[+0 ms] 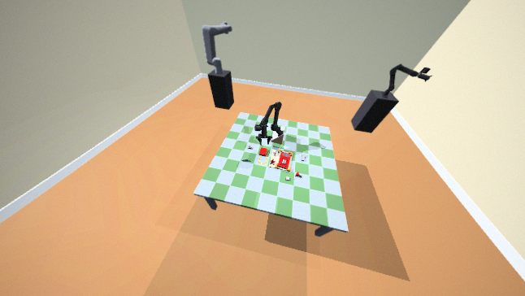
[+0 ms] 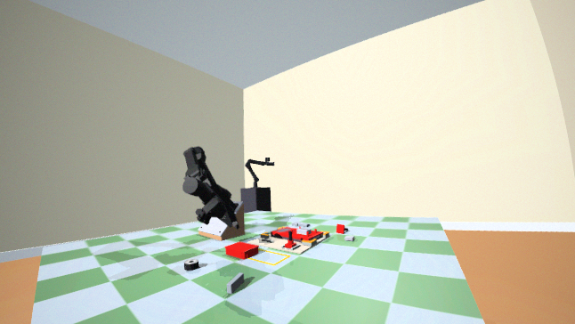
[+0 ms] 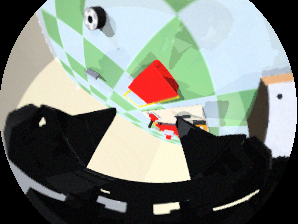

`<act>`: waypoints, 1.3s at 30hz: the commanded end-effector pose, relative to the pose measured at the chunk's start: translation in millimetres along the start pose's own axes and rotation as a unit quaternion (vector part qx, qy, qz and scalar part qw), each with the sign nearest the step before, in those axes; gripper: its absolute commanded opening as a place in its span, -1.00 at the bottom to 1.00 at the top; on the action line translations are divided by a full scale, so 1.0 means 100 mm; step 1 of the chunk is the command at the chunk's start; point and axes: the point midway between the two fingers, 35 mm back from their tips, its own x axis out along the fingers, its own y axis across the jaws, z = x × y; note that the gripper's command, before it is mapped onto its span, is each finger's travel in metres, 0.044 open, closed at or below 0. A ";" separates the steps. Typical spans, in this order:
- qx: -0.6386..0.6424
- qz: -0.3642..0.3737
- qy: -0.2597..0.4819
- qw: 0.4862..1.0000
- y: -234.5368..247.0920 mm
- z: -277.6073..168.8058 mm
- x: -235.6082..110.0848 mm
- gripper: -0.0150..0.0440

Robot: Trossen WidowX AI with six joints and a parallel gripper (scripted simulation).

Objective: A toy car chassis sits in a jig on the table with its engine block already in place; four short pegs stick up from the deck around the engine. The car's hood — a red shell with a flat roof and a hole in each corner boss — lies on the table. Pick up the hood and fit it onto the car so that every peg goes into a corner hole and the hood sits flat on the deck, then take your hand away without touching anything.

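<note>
The red hood (image 1: 263,151) (image 2: 239,249) (image 3: 154,83) lies on the table, at the edge of a yellow outlined rectangle (image 2: 270,263). It is to the left of the car chassis (image 1: 284,158) (image 2: 297,234), which sits in its tan jig (image 2: 307,247). My gripper (image 1: 259,141) (image 3: 147,115) is open and empty. It hangs above the table behind the hood, pulled back towards the arm's base, apart from the hood. The pegs and the engine are too small to make out.
A black wheel (image 2: 191,264) (image 3: 96,18) and a grey block (image 2: 235,282) lie near the front left. A small red part (image 2: 340,229) and a grey part (image 2: 349,238) lie right of the jig. The arm's wedge base (image 2: 222,230) stands behind. Two other arms on pedestals stand off the table.
</note>
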 end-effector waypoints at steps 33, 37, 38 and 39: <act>-0.864 -0.384 0.025 0.324 0.27 -0.34 0.36 1.00; -0.864 -0.384 0.026 0.324 0.26 -0.32 0.38 1.00; -0.864 -0.384 0.026 0.324 0.26 -0.32 0.39 1.00; -0.864 -0.384 0.026 0.325 0.26 -0.31 0.40 1.00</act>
